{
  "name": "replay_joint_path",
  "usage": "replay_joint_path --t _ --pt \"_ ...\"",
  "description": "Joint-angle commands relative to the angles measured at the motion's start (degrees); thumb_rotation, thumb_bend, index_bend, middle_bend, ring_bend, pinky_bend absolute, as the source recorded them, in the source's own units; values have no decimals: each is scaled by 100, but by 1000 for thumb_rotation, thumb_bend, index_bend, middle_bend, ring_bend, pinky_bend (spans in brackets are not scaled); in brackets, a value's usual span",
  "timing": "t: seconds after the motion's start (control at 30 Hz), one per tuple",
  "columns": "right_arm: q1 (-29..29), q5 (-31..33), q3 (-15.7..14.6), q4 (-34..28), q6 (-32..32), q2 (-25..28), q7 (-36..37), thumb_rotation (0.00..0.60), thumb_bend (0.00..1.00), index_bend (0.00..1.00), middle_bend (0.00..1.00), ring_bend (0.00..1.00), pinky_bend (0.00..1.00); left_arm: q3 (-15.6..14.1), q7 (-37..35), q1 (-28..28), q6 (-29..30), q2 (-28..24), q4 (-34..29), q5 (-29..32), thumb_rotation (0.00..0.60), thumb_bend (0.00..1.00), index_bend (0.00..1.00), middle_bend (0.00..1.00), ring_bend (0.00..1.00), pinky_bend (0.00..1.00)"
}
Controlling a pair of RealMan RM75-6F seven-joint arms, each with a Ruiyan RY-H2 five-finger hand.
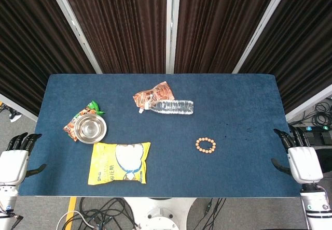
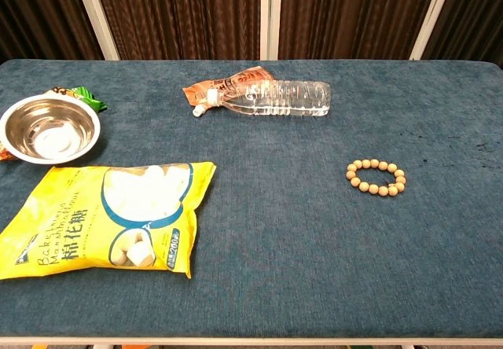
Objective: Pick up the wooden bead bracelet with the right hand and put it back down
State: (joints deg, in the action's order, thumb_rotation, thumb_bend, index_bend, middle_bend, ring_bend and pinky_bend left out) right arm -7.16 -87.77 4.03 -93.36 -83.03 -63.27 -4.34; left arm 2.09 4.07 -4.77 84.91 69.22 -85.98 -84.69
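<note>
The wooden bead bracelet (image 1: 205,145) lies flat on the blue table, right of centre; the chest view shows the bracelet (image 2: 376,178) as a ring of light brown beads. My right hand (image 1: 300,157) hangs off the table's right edge, well to the right of the bracelet, fingers apart and holding nothing. My left hand (image 1: 15,156) sits beyond the left edge, also open and empty. Neither hand appears in the chest view.
A clear plastic bottle (image 1: 170,106) lies on its side over an orange snack packet (image 1: 154,94) at the back centre. A steel bowl (image 1: 90,128) rests on another packet at left. A yellow candy bag (image 1: 119,162) lies near the front edge.
</note>
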Motion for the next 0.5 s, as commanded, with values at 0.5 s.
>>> replay_joint_path --t 0.5 --pt "-1138 -626 143 -90 1167 -74 731 600 170 199 311 47 67 27 -2 49 151 -31 -34 -51 600 0 174 167 91 139"
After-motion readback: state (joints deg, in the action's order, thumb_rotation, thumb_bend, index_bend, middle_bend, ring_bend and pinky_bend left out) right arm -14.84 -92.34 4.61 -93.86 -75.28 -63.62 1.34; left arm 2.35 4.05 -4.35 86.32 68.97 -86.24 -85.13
